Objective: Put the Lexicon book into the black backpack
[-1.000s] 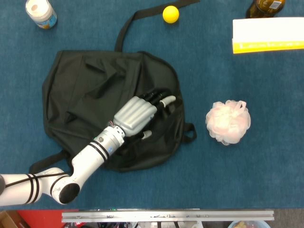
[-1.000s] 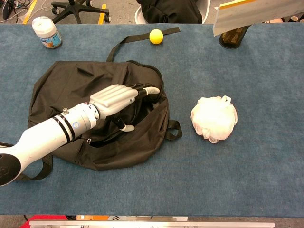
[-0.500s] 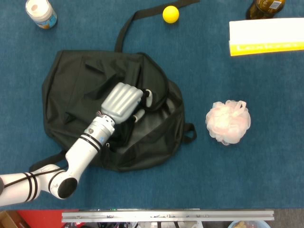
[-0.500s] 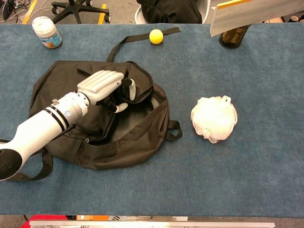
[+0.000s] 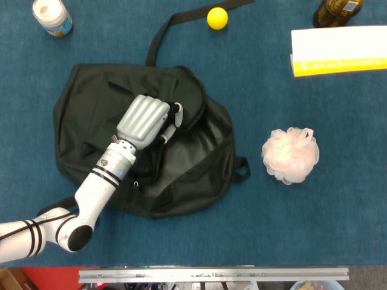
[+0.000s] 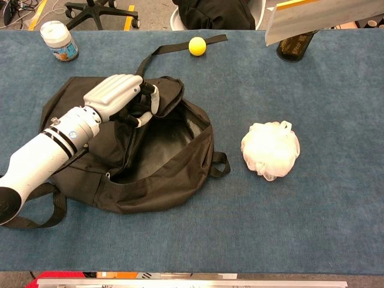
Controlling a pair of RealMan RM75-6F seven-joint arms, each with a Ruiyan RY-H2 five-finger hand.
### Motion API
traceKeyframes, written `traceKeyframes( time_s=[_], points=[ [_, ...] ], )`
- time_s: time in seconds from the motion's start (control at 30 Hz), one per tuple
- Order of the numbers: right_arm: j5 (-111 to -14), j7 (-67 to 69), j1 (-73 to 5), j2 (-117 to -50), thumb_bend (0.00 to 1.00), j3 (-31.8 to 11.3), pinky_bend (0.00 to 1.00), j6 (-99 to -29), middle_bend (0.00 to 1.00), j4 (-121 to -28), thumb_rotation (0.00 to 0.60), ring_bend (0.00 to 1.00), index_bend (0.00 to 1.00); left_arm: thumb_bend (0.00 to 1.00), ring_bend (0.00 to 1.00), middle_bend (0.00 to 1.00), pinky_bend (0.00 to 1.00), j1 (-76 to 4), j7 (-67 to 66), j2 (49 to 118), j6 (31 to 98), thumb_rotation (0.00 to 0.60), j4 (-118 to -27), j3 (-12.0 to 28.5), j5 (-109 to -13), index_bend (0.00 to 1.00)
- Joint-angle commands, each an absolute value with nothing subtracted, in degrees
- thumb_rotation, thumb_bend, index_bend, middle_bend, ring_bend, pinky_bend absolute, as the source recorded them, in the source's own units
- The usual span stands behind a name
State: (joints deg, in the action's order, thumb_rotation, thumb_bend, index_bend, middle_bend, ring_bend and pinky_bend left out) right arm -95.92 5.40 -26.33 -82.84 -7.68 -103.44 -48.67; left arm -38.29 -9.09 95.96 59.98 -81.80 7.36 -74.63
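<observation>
Your left hand [image 5: 144, 119] grips the top flap of the black backpack [image 5: 199, 163], fingers curled around the fabric and holding it back so the bag's mouth gapes toward the right. The Lexicon book [image 5: 338, 50] sits at the table's far right edge, long axis running left to right, yellow spine toward you. Your right hand is out of view.

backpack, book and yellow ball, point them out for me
backpack [image 5: 193, 175], head view, on the dark inner lining near the open mouth.
book [image 5: 338, 51], head view, on its white cover above the yellow strip.
yellow ball [image 6: 197, 45], chest view, on its middle.
</observation>
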Motion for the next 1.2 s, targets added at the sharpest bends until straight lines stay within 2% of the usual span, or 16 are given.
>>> traceKeyframes(
  time_s=[0.03, 0.33, 0.53, 0.77, 0.93, 1.2],
  points=[
    [-95.96, 5.84, -26.08, -82.48, 0.35, -7.51, 0.47, -103.19, 0.74, -49.57, 0.6, 0.49, 0.83, 0.54, 0.82, 0.84, 1.0, -37.76, -9.16, 94.51, 61.29, 0.6, -83.43, 8.35, -74.48, 0.73],
    [-98.96, 6.27, -26.14, -81.95, 0.36, -5.4, 0.51, -102.74, 0.75, -52.65, 0.6, 0.51, 0.85, 0.54, 0.83, 0.85, 1.0, -35.83, -8.38, 88.53, 65.2, 0.6, -89.84, 11.25, -73.72, 0.71],
    [-100.93, 6.37, -26.87, -82.71, 0.41, -4.39, 0.53, -102.17, 0.77, -53.33, 0.6, 0.53, 0.86, 0.54, 0.83, 0.85, 1.0, -34.93, -8.4, 85.36, 66.72, 0.6, -92.97, 11.94, -73.92, 0.72],
    [-102.18, 6.42, -28.47, -84.3, 0.44, -3.93, 0.56, -100.2, 0.78, -52.88, 0.6, 0.54, 0.87, 0.54, 0.86, 0.89, 1.0, -34.61, -8.69, 84.84, 67.02, 0.6, -93.18, 11.77, -73.73, 0.74],
    [-102.94, 7.01, -29.65, -85.37, 0.44, -3.97, 0.57, -99.74, 0.79, -52.38, 0.6, 0.56, 0.88, 0.58, 0.89, 0.9, 1.0, -34.78, -8.48, 84.76, 67.48, 0.6, -92.91, 12.05, -74.39, 0.78],
    [-105.47, 7.66, -32.43, -88.43, 0.44, -3.03, 0.58, -98.61, 0.8, -48.83, 0.6, 0.57, 0.89, 0.58, 0.91, 0.91, 1.0, -34.81, -8.34, 83.35, 67.09, 0.6, -94.4, 12.59, -73.53, 0.78]
  ],
)
